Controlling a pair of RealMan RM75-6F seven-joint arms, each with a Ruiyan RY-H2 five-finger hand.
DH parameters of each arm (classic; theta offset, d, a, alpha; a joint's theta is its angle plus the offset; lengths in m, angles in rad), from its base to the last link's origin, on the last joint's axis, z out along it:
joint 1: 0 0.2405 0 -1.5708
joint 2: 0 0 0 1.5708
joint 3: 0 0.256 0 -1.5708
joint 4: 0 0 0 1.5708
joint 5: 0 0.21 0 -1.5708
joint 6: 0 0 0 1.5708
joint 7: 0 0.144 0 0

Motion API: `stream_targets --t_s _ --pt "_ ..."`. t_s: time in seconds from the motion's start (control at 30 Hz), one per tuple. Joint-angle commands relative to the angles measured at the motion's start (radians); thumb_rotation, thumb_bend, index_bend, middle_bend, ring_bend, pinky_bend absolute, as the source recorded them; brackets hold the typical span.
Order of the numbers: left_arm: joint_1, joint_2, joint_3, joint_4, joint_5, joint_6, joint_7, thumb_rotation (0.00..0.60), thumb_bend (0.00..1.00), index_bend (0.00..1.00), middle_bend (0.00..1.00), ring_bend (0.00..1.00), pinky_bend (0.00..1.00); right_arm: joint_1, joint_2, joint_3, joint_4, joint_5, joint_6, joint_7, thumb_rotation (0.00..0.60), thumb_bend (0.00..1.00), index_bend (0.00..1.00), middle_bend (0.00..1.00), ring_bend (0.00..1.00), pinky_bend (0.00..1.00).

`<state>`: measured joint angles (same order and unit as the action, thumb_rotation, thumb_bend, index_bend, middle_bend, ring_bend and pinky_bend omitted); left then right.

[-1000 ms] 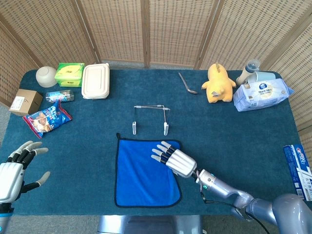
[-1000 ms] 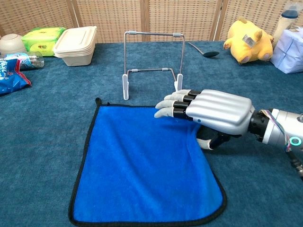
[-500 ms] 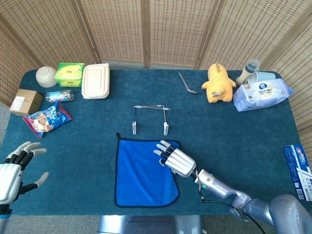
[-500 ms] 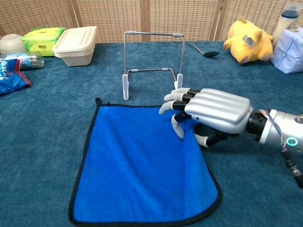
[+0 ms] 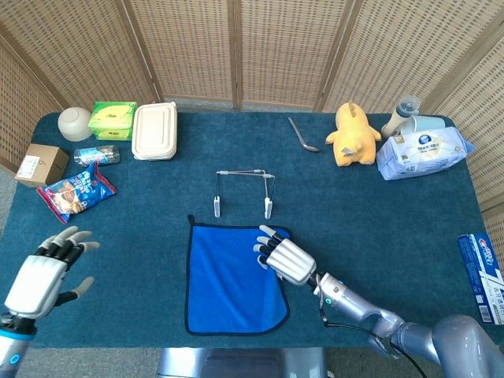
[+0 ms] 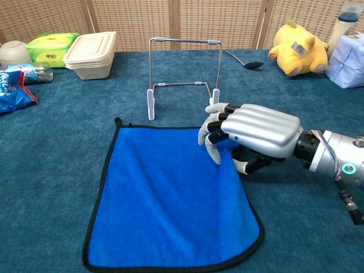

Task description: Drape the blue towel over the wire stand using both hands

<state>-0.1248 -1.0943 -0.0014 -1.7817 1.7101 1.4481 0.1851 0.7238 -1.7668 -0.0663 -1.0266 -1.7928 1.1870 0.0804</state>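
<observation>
The blue towel (image 5: 228,276) (image 6: 165,199) lies flat on the table's near middle, its far right corner bunched. My right hand (image 5: 283,258) (image 6: 256,133) sits on that corner with its fingers (image 6: 211,133) curled down into the cloth and the thumb tucked under the edge, gripping it. The wire stand (image 5: 242,189) (image 6: 183,74) stands upright just beyond the towel, bare. My left hand (image 5: 49,272) hovers off the table's near left corner, fingers spread, holding nothing, well away from the towel. It shows only in the head view.
At the back left are a lunch box (image 5: 154,120), a green pack (image 5: 112,120), a bowl (image 5: 75,123), a cardboard box (image 5: 41,164) and a snack bag (image 5: 77,190). A spoon (image 5: 302,135), a yellow plush (image 5: 354,134) and a wipes pack (image 5: 424,152) lie back right.
My right hand's fingers have curled down from flat onto the towel's far right corner, pulling the right edge inward. My left hand has drifted down and slightly right.
</observation>
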Motion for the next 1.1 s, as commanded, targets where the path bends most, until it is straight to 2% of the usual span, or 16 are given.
stream_targets --t_s 0.03,0.23,0.47,0.7,1.1 --pt "-0.062 -0.044 -0.003 0.084 0.073 -0.042 -0.019 0.6 0.34 0.31 0.25 0.17 0.22 0.0 0.0 0.002 -0.003 0.003 0.0 -0.001 0.6 0.44 0.72 0.32 0.22 0.1" --pt "-0.182 -0.137 -0.012 0.263 0.21 -0.06 -0.118 0.6 0.34 0.32 0.22 0.16 0.19 -0.003 0.004 0.004 -0.018 0.013 0.0 -0.003 0.6 0.45 0.73 0.32 0.22 0.1" --pt "-0.277 -0.236 0.004 0.416 0.268 -0.095 -0.188 0.6 0.34 0.27 0.12 0.03 0.06 -0.009 0.012 0.009 -0.035 0.028 -0.001 -0.011 0.6 0.45 0.73 0.32 0.22 0.1" --pt "-0.312 -0.342 0.028 0.518 0.256 -0.098 -0.253 0.6 0.34 0.26 0.1 0.01 0.04 -0.011 0.01 0.009 -0.035 0.038 -0.012 -0.013 0.6 0.45 0.73 0.32 0.22 0.1" --pt "-0.329 -0.442 0.074 0.656 0.234 -0.072 -0.304 0.6 0.34 0.26 0.07 0.0 0.02 -0.013 0.0 0.01 -0.024 0.047 -0.019 -0.003 0.6 0.45 0.73 0.32 0.22 0.11"
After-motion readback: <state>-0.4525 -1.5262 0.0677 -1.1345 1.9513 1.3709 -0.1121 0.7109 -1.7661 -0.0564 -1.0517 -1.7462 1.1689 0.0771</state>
